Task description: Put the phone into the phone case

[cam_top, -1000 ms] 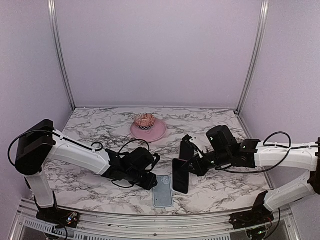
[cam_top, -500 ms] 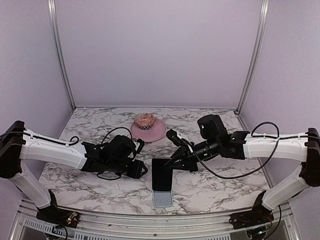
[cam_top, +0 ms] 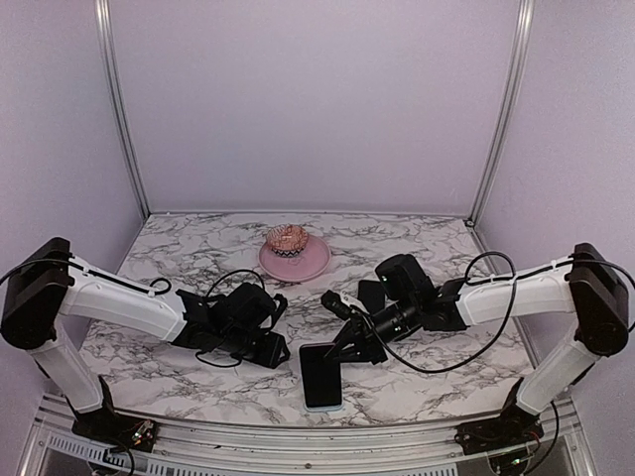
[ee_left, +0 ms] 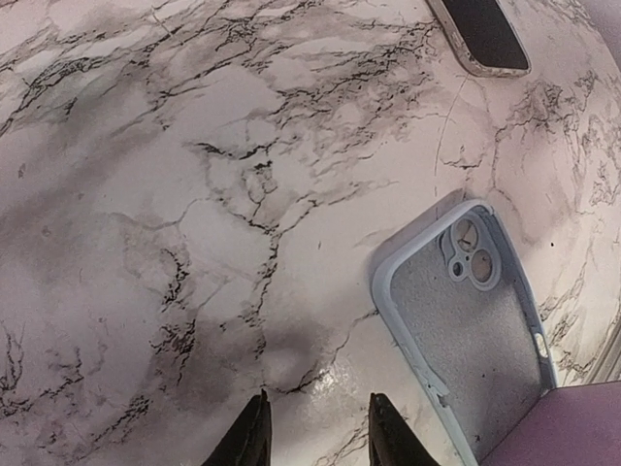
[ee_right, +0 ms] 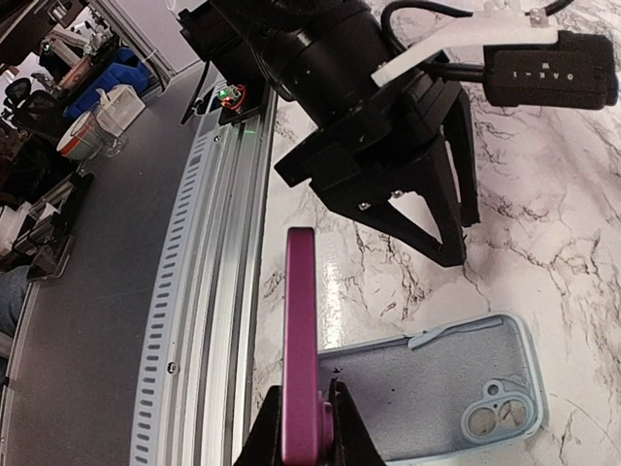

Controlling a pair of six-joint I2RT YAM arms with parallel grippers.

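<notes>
On one marble table (cam_top: 179, 248), from left: the left gripper (ee_left: 319, 413), fingers parted on nothing; one pink plate (cam_top: 317, 263) holding a single brownish item (cam_top: 288, 238); one phone case (ee_right: 417, 388), hollow up and empty, beneath the one phone (ee_right: 301, 330) clamped edgewise in the right gripper (ee_right: 302, 403); farther right, seemingly a second phone (ee_left: 485, 34), lying flat.

Showing white shells along left arm (cam_top: 119, 297) and right arm (cam_top: 516, 295), broken up by black joints (cam_top: 35, 302); trailing looping black cables (cam_top: 235, 274); ending in black tapered fingers (ee_right: 427, 209); carrying a black wrist camera (ee_right: 548, 73) with small white lettering on a white bracket (ee_right: 437, 49)
</notes>
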